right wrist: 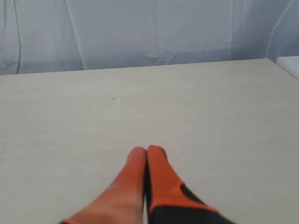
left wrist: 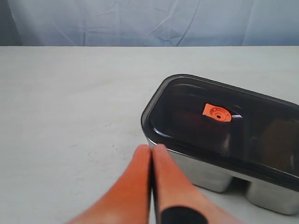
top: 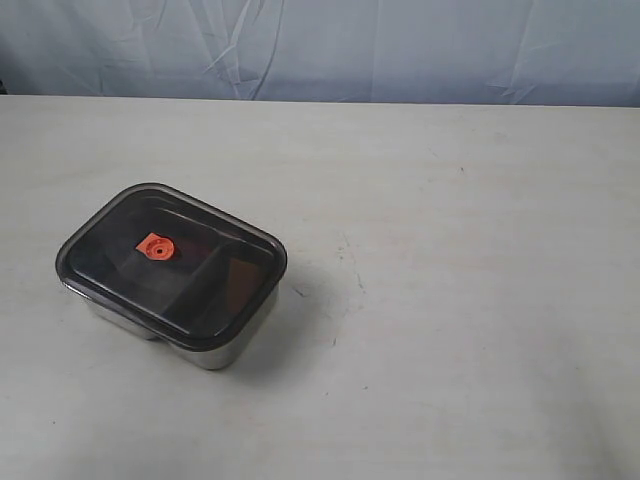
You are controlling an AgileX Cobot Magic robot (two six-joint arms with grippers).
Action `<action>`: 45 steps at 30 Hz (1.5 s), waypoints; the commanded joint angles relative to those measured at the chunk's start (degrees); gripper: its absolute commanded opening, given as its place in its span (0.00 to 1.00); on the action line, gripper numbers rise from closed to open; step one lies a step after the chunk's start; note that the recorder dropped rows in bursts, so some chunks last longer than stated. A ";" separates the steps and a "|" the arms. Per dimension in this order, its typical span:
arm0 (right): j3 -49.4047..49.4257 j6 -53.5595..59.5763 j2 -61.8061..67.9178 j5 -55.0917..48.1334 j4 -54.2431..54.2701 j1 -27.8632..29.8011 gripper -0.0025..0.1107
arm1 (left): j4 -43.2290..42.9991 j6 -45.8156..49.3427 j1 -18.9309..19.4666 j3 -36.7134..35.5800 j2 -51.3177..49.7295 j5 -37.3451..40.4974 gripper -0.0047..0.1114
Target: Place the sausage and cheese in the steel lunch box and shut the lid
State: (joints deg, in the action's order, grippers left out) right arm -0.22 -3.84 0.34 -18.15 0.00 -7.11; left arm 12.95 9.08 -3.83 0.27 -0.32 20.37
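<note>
The steel lunch box point(top: 215, 350) point(left wrist: 210, 175) stands on the table at the left of the exterior view, with the dark smoky lid point(top: 110, 245) point(left wrist: 187, 107) lying flat on top of it. The lid's orange valve tab point(top: 154, 247) point(left wrist: 217, 113) faces up. Through the lid a dim brownish shape point(top: 238, 282) point(left wrist: 278, 137) shows in one compartment; I cannot make out the sausage or the cheese. My left gripper point(left wrist: 152, 148) is shut and empty, held high above the table, well back from the box. My right gripper point(right wrist: 146, 150) is shut and empty over bare table. Neither arm shows in the exterior view.
The pale table point(top: 460, 300) has faint scuff marks right of the box. A light blue-grey cloth backdrop point(top: 320, 45) hangs behind the table's far edge. A white object's corner point(right wrist: 289, 63) shows at the table's edge in the right wrist view.
</note>
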 commanded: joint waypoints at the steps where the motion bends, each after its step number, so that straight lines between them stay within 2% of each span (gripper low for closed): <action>1: 0.22 0.25 -0.34 0.47 -0.31 0.43 0.01 | -2.17 -0.62 0.27 -0.27 0.32 -1.08 0.04; 9: 0.22 0.25 -0.34 0.47 -0.31 0.43 0.01 | -8.26 -12.14 0.27 -0.27 0.32 -1.08 0.04; 14: 0.22 0.25 -0.34 0.47 -0.31 0.43 0.01 | -8.67 -12.18 0.27 -0.27 0.32 -1.68 0.04; 22: 0.22 0.25 -0.34 0.47 -0.31 0.43 0.01 | -9.26 -11.75 0.27 -0.27 0.32 -8.65 0.04; 45: 0.22 0.25 -0.34 0.47 -0.31 0.43 0.01 | -9.26 -11.75 0.27 -0.27 0.32 -8.40 0.04</action>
State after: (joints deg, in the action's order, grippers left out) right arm -0.22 -3.84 0.34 -18.15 0.00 -7.11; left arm 4.03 -2.47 -3.83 0.27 -0.32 12.76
